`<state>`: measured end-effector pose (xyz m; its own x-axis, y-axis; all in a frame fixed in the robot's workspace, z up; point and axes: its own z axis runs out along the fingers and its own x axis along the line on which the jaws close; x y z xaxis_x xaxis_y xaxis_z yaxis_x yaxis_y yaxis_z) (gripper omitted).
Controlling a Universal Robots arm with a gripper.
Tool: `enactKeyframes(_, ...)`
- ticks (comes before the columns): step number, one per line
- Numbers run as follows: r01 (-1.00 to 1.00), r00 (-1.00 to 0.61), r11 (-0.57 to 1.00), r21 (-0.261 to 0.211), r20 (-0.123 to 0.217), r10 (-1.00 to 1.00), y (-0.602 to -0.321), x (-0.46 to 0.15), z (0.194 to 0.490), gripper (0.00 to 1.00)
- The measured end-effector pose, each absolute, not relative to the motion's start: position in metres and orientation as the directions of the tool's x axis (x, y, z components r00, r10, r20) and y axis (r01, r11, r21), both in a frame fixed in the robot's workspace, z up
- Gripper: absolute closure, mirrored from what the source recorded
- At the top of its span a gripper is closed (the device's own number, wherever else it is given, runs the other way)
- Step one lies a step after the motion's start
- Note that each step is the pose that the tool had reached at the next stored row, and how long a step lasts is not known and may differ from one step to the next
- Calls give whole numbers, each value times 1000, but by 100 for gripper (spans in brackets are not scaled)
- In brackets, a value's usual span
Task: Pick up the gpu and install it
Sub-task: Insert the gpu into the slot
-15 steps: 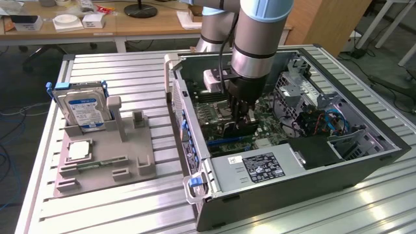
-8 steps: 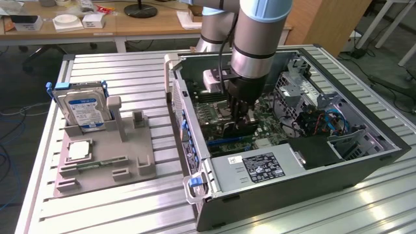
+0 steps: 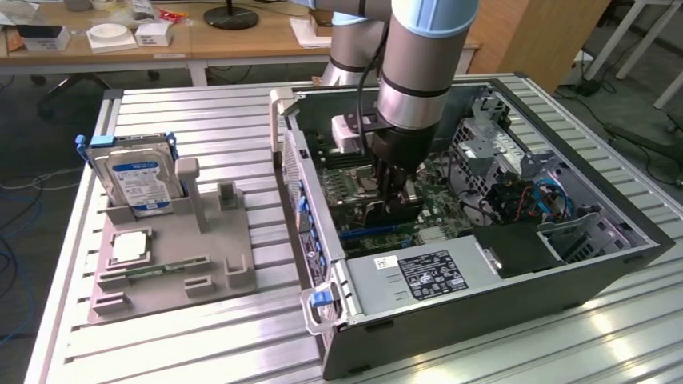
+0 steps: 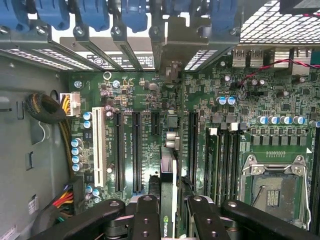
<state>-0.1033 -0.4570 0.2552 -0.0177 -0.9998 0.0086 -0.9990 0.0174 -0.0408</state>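
Slatted table (image 3: 181, 120), open case (image 3: 597, 268).
Gripper (image 4: 172, 210) clamps the gpu (image 4: 168, 170) at the slots (image 4: 136, 150); case wall (image 3: 293, 160) close at nine o'clock, exterior view.

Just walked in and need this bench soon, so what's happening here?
A robot arm is reaching into the open computer case. Its pincer is shut on the gpu, held edge-on over the motherboard and its expansion slots. Whether the card is seated yet is unclear. The hard drive and memory stick sit in the grey holder beside the case.

slots (image 4: 135, 150) beside gpu (image 4: 168, 175) seemingly clear, cables (image 4: 50, 112) aside
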Motion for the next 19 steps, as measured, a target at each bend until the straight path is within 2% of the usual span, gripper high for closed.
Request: enactKeyframes(19,-999,-18,17,-41,9,-1000,-458,-108,253,74)
